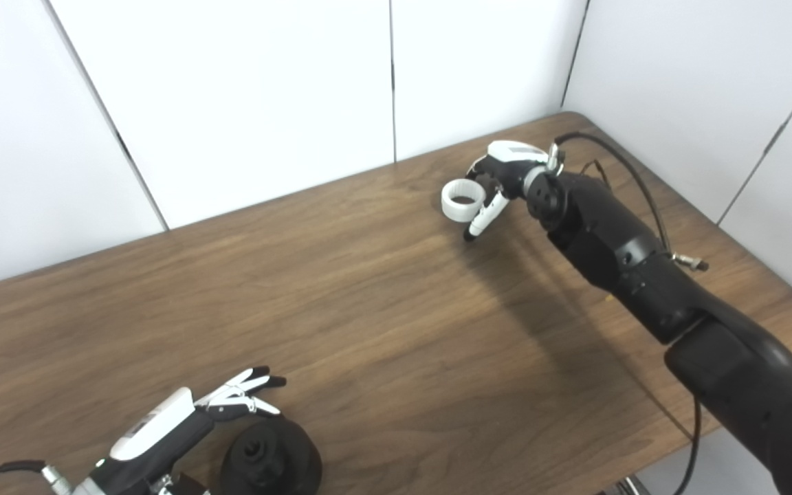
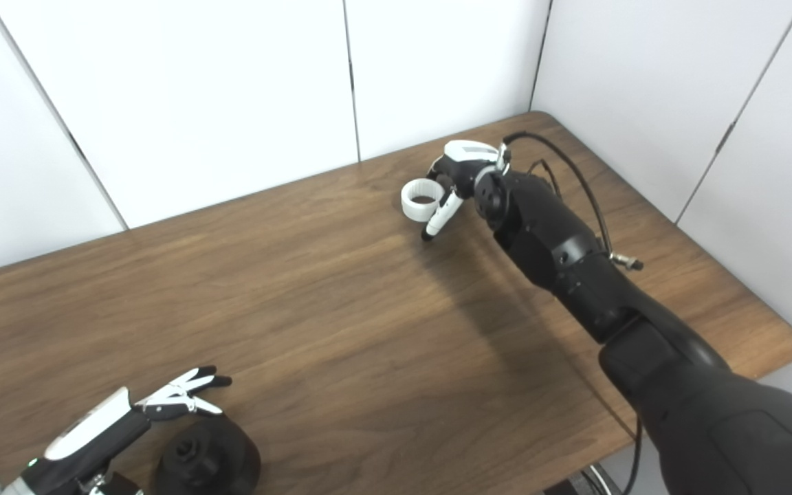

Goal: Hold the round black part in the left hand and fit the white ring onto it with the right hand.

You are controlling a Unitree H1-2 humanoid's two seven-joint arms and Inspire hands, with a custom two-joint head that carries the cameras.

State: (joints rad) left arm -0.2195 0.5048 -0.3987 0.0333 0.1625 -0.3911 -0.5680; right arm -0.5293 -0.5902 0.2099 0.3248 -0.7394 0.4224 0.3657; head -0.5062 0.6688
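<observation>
Both head cameras looked steeply down from above the near edge of the table (image 1: pixel 382 330), side by side, sharing nearly the whole tabletop and the back wall (image 2: pixel 231 89).

**No readable text in the scene**

No words, labels, brand names, numbers or signs can be read in either view. The white back of the right hand (image 1: pixel 506 172) carries a small grey patch, but it is too small and blurred to show any letters. The white cover on the left hand (image 1: pixel 183 419) also shows faint grey marks, and these cannot be read. The white ring (image 1: pixel 463 199), the round black part (image 1: pixel 271 459), the wooden table (image 1: pixel 368 309) and the white wall panels (image 1: pixel 245 89) bear no visible writing.
</observation>
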